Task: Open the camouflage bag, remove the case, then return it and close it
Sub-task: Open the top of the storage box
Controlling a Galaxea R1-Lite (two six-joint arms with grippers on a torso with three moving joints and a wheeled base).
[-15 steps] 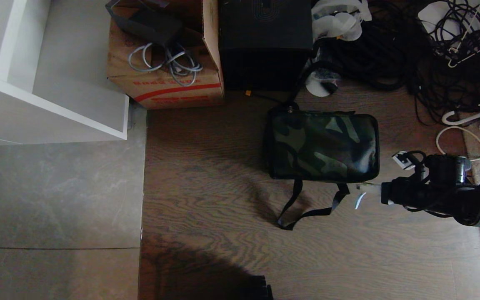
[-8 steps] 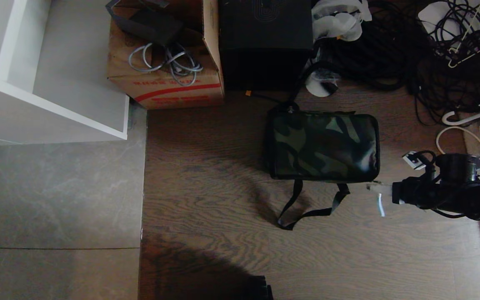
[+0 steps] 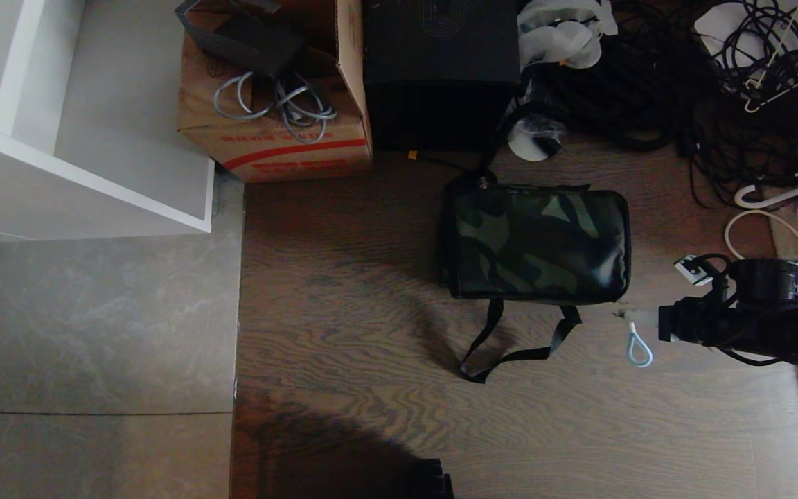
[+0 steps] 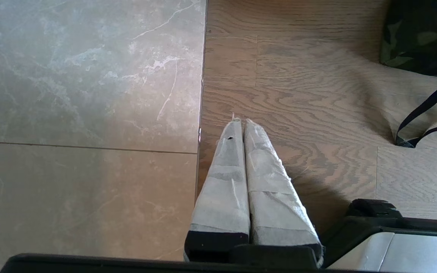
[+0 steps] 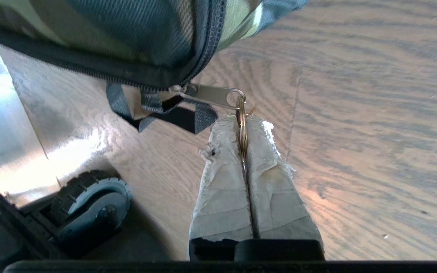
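Camouflage bag flat on wood floor, zipped, near black box and carton. Right hand at bag's right near corner, clamped on zipper ring. Left hand together, over seam between tile and wood floor. Case unseen.

Your right gripper fingertips have bare wood floor open on both sides and behind. Just ahead of them stands the bag; beyond it, cables, a black box and a carton block passage.
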